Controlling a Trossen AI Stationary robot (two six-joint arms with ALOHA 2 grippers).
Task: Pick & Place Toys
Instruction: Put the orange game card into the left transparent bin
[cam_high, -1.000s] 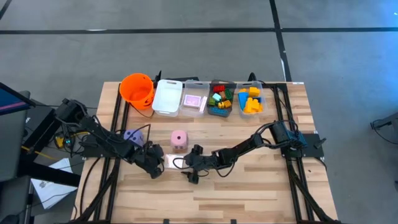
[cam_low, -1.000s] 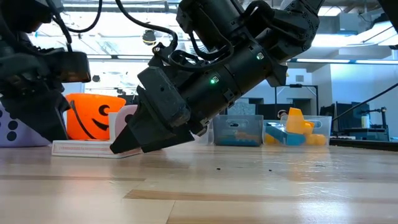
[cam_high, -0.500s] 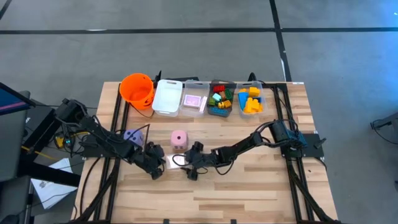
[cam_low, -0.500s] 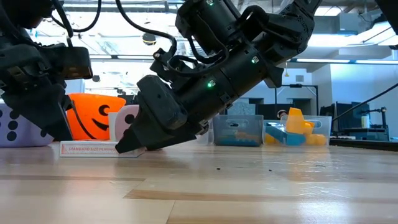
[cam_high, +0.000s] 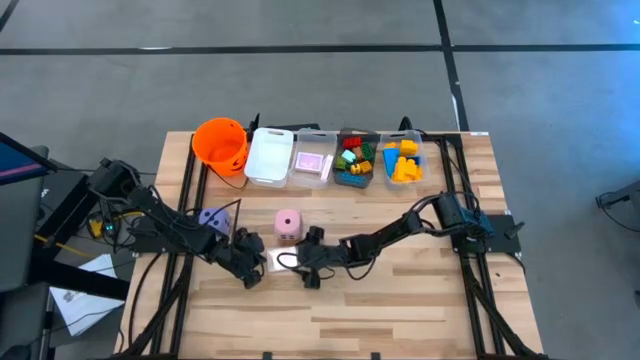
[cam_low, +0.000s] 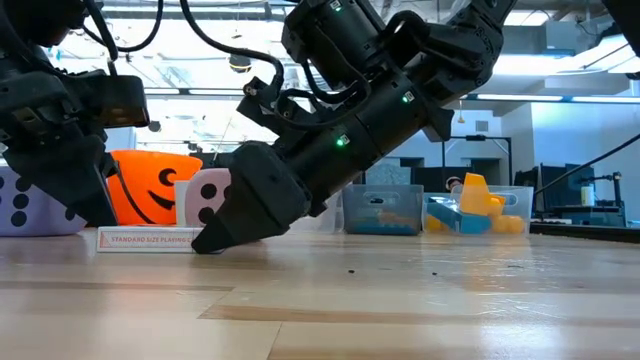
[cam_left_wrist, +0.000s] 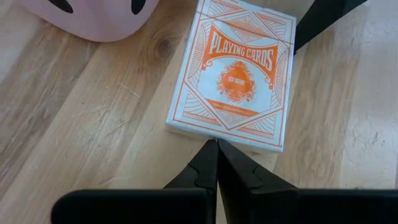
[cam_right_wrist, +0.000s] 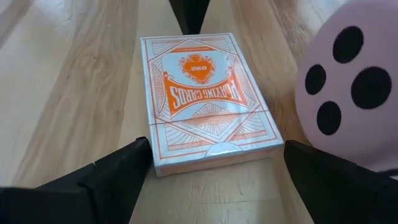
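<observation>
Most of the sorting looks done already: the bricks (cam_high: 355, 158) sit in the clear bins (cam_high: 404, 160) along the far edge of the table (cam_high: 420, 300), with another card pack (cam_high: 311, 163) in its own bin next to the white bin (cam_high: 268, 155) and the orange bucket (cam_high: 220, 142). What's left out on the wood is the pink die (cam_high: 287, 223), the purple die (cam_high: 211, 218) nearer the left edge, and the playing card box (cam_right_wrist: 202, 99) lying flat around the middle.

The left gripper (cam_left_wrist: 216, 163) is pinched fully shut, its tip right against one short end of the box, like a backstop. The right gripper (cam_right_wrist: 211, 163) comes at the other end with its fingers (cam_right_wrist: 106, 174) spread wide either side of the box corners, not clamped on it yet.

Compared with a second ago, the right gripper has slid closer to the box and dropped its nose to the table; the left one has barely budged.
</observation>
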